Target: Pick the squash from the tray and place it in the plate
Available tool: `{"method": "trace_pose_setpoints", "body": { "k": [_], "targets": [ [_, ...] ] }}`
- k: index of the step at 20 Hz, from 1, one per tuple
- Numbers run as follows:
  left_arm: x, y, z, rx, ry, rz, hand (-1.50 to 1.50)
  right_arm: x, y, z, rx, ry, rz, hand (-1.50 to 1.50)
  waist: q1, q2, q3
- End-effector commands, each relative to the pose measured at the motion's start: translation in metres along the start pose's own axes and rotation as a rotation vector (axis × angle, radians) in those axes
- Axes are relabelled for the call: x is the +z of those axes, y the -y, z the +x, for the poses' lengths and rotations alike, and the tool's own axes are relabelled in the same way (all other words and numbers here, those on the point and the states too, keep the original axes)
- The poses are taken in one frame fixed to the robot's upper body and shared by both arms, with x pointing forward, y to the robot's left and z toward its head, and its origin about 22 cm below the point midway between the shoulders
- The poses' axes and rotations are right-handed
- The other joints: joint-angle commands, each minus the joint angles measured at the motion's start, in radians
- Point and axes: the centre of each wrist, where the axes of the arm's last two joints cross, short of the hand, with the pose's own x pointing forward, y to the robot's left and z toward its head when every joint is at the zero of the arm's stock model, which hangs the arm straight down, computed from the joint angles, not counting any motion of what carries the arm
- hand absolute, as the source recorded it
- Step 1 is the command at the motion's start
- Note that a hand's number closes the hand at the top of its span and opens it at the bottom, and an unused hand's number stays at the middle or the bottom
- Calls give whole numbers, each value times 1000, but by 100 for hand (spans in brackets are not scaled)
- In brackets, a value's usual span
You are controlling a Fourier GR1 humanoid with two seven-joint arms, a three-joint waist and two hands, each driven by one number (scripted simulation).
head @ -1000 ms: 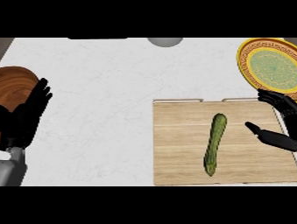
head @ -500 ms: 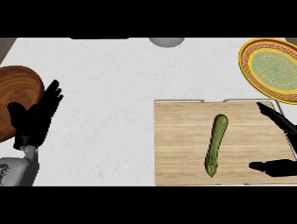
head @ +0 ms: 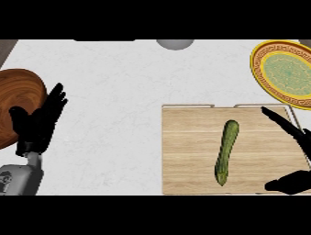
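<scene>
A long green squash (head: 225, 151) lies lengthwise on the wooden tray (head: 191, 151) at the lower right. The yellow plate (head: 290, 73) with a green patterned centre stands at the upper right, beyond the tray. My right hand (head: 307, 153) is open over the tray's right edge, fingers stretched toward the tray's far edge and thumb spread low, a little to the right of the squash and not touching it. My left hand (head: 39, 121) rests open at the left, fingers up.
A round brown wooden board (head: 2, 108) lies at the left edge, partly behind my left hand. A grey round object (head: 174, 43) sits at the counter's far edge. White counter (head: 117, 92) lies between board and tray.
My right hand has drawn lower and spread its thumb wide beside the squash. The left hand has shifted slightly right. The squash has not moved.
</scene>
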Motion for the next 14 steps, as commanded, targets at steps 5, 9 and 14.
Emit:
{"method": "trace_pose_setpoints", "body": {
  "k": [5,9,14],
  "targets": [
    [-6,-17,-8,-8,10,-3,0,-16,-7,30,185,-113,97,-150,1,2,0],
    [-17,4,1,21,1,-8,0,-38,-4,45,268,-178,166,-150,5,4,0],
    [-10,3,8,4,-2,-21,0,-52,-33,39,300,-209,241,-150,9,2,1]
  ]
}}
